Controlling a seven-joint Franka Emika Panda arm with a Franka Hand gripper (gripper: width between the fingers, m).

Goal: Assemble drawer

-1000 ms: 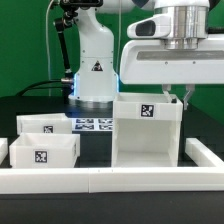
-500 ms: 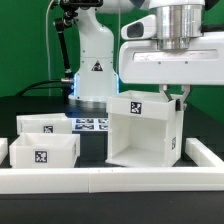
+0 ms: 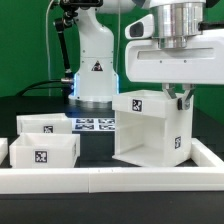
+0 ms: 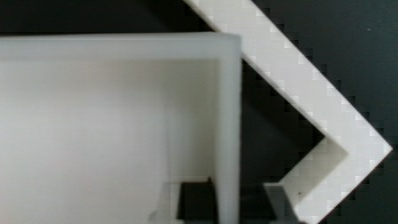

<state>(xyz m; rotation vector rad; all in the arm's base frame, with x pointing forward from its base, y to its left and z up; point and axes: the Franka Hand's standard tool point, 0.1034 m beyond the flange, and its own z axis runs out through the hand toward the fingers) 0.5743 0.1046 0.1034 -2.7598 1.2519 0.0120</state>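
Note:
The drawer's large white casing [image 3: 150,130] is at the exterior view's right, turned, standing flat on the black table. It carries square tags on its top and side. My gripper [image 3: 178,97] is shut on the casing's upper wall at the far right corner. In the wrist view the casing [image 4: 107,120] fills most of the frame and its thin wall runs between my gripper's [image 4: 230,200] dark fingers. Two smaller open-top trays, one in front [image 3: 42,152] and one behind [image 3: 48,124], stand at the exterior view's left, each with a tag.
The long low white border wall [image 3: 110,180] runs along the front and up the right side, close to the casing; its corner shows in the wrist view [image 4: 302,90]. The marker board [image 3: 95,125] lies before the robot's base [image 3: 95,70].
The casing stood square on the table. It has since been turned in my grip, with its base still flat on the table, and has shifted slightly toward the exterior view's right.

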